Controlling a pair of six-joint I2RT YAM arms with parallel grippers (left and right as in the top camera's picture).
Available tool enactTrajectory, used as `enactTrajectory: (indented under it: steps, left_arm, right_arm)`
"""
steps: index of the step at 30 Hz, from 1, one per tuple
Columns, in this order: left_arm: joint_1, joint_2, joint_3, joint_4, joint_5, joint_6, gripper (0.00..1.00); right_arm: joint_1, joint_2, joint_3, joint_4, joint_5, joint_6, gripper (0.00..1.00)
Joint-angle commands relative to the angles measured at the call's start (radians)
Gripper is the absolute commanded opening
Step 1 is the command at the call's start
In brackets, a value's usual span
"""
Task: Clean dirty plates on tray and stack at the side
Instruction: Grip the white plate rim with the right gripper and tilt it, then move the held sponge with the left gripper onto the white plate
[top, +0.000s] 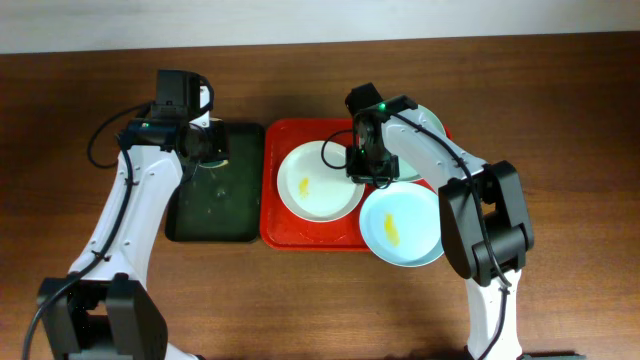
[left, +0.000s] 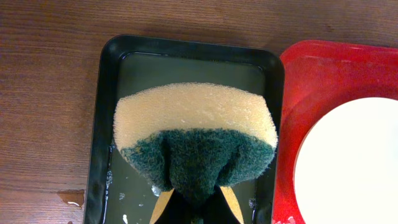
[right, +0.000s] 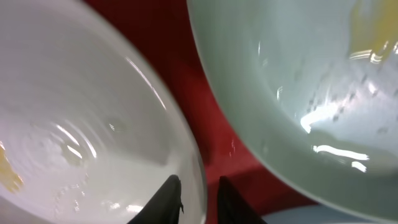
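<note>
The red tray (top: 272, 228) holds a white plate (top: 318, 182) with a small yellow smear. A pale blue-green plate (top: 402, 228) with a yellow smear lies at the tray's front right corner. Another (top: 428, 120) lies at the back right, mostly under my right arm. My right gripper (top: 366, 168) (right: 200, 194) straddles the white plate's (right: 81, 124) right rim, one finger inside and one outside, slightly open. Beside it lies a smeared pale blue-green plate (right: 298, 81). My left gripper (top: 208, 150) (left: 196, 194) is shut on a yellow-and-green sponge (left: 196, 124).
A dark green tray (top: 215, 222) (left: 106, 124) with a film of water lies left of the red tray, under the sponge. A small wet patch (left: 73, 196) marks the wooden table beside it.
</note>
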Motion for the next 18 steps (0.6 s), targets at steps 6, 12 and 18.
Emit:
enactTrajectory:
  steps: [6, 12, 18]
  left_arm:
    - [0.002, 0.002, -0.01, 0.003, -0.014, 0.016, 0.0]
    - [0.002, 0.009, -0.01, 0.002, -0.009, 0.016, 0.0]
    - [0.002, 0.081, -0.009, -0.026, 0.032, 0.016, 0.0]
  right_arm:
    - [-0.001, -0.003, 0.021, 0.018, 0.035, 0.008, 0.04]
    - [-0.001, -0.003, 0.021, 0.026, -0.012, 0.026, 0.04]
    - [-0.001, -0.003, 0.021, 0.026, -0.024, 0.147, 0.04]
